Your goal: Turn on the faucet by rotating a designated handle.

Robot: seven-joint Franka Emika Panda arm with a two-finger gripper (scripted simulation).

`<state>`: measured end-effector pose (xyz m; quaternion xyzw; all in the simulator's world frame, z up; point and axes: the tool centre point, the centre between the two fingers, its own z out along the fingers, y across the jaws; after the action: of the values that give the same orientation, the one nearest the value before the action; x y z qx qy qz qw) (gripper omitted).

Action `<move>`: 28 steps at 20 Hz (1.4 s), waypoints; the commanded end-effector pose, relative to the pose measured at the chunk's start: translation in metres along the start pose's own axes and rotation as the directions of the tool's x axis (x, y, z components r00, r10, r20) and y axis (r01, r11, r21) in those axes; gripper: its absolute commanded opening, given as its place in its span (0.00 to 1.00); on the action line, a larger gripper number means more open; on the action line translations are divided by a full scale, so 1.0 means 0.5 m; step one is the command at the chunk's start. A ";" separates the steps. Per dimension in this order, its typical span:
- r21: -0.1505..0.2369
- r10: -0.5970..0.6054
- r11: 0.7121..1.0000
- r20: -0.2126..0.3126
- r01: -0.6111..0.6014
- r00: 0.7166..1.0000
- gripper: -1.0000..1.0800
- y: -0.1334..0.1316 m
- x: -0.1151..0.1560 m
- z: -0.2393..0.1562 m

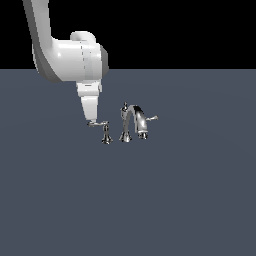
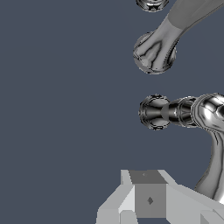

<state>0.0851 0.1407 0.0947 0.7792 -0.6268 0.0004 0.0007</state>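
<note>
**Hand at the tip of the faucet handle**

We see the white arm (image 1: 70,55) reaching down from the exterior view's upper left, its hand (image 1: 90,121) lowered to the outer end of the handle (image 1: 100,123). The handle is a slim chrome lever lying level on a short flared post (image 1: 106,136), and its free end points toward the exterior view's left, right where the hand tip sits. Hand and lever tip look touching or just beside; we cannot tell which. We cannot tell how wide the hand is: the exterior view shows it as one narrow white wedge, and the wrist view shows only grey blocks of the hand (image 2: 148,199) with no clear gap.

The faucet (image 1: 131,122) stands on the dark grey worktop (image 1: 128,200), near the middle. Its arched spout (image 1: 138,116) rises just to the exterior view's right of the handle post, with a second short lever (image 1: 151,118) poking out on the far side.

In the wrist view we see the handle (image 2: 192,111) close up, a flared chrome base (image 2: 154,53) and the spout (image 2: 188,13) running off frame.
</note>
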 end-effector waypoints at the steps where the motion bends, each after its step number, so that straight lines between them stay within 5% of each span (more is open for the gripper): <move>1: 0.000 0.000 1.000 0.000 0.000 1.000 0.00 0.010 -0.005 0.000; 15: 0.000 0.002 1.000 0.001 -0.002 1.000 0.00 0.083 -0.033 0.000; 28: 0.004 0.006 1.000 0.001 -0.006 1.000 0.00 0.142 0.000 0.000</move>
<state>0.0217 0.1343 0.0947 0.7798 -0.6260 0.0020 -0.0052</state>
